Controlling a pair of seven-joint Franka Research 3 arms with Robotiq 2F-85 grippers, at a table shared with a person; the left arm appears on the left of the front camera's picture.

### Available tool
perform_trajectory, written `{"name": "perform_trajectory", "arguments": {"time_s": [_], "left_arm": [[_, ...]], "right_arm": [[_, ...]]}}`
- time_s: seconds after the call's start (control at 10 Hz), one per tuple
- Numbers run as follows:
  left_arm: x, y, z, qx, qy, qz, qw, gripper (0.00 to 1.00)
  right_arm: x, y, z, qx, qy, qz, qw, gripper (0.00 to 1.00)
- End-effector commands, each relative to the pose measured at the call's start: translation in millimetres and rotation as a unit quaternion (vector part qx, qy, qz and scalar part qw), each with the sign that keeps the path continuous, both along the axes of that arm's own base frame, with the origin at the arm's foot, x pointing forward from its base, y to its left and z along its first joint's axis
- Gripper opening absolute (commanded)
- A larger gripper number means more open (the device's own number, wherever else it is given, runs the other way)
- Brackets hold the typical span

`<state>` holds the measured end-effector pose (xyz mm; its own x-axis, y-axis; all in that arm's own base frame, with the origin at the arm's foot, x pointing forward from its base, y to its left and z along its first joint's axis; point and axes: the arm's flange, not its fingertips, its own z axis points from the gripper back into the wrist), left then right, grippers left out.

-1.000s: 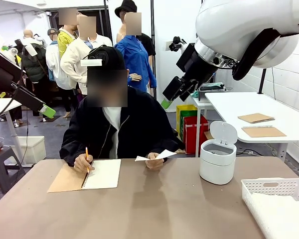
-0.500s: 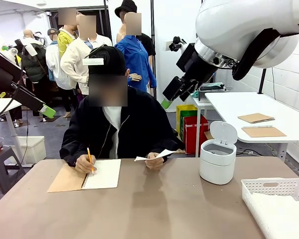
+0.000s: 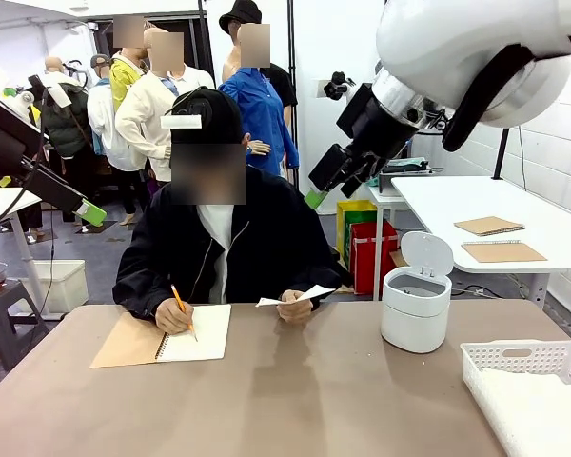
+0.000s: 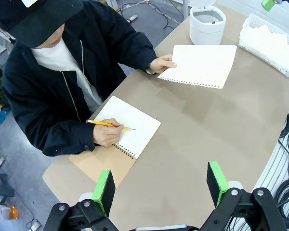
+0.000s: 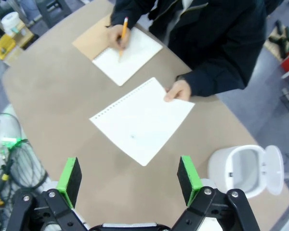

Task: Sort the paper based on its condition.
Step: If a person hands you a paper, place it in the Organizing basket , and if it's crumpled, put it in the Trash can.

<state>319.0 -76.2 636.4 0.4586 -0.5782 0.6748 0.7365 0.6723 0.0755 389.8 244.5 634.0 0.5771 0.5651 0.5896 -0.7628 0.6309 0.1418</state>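
One loose sheet of paper (image 3: 300, 296) is held up at 12 o'clock above the table (image 3: 305, 400), pinched at a short edge by the person's hand (image 3: 293, 308). In the left wrist view its long axis runs from 9 to 3 o'clock, with the punched edge toward 6. There are two containers: one white bin (image 3: 416, 314) at 2 o'clock with its lid up (contents cannot be made out), and one white basket (image 3: 514, 360) at 4 o'clock holding a white heap (image 3: 542, 414). One spiral notebook (image 3: 198, 333) lies at 10 o'clock under one pencil (image 3: 179, 300). Above, the left gripper (image 4: 161, 182) and the right gripper (image 5: 129, 174) hover with jaws wide apart, holding nothing.
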Motion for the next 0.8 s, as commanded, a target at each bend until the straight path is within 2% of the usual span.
{"name": "perform_trajectory", "arguments": {"time_s": [0.0, 0.2, 0.4, 0.5, 0.7], "left_arm": [[-0.4, -0.5, 0.7, -0.003, 0.004, 0.003, 1.000, 1.00], [-0.4, -0.5, 0.7, -0.003, 0.004, 0.003, 1.000, 1.00], [-0.4, -0.5, 0.7, -0.003, 0.004, 0.003, 1.000, 1.00], [-0.4, -0.5, 0.7, -0.003, 0.004, 0.003, 1.000, 1.00], [-0.4, -0.5, 0.7, -0.003, 0.004, 0.003, 1.000, 1.00]], "right_arm": [[34.9, 3.4, -3.7, 0.047, 0.097, -0.037, 0.993, 1.00], [67.1, -6.1, -18.7, 0.082, 0.169, -0.086, 0.978, 1.00], [95.3, -23.1, -45.8, 0.134, 0.268, -0.145, 0.943, 1.00], [107.4, -33.5, -59.7, 0.164, 0.328, -0.182, 0.912, 1.00], [125.9, -50.3, -96.5, 0.193, 0.423, -0.242, 0.852, 1.00]]}}
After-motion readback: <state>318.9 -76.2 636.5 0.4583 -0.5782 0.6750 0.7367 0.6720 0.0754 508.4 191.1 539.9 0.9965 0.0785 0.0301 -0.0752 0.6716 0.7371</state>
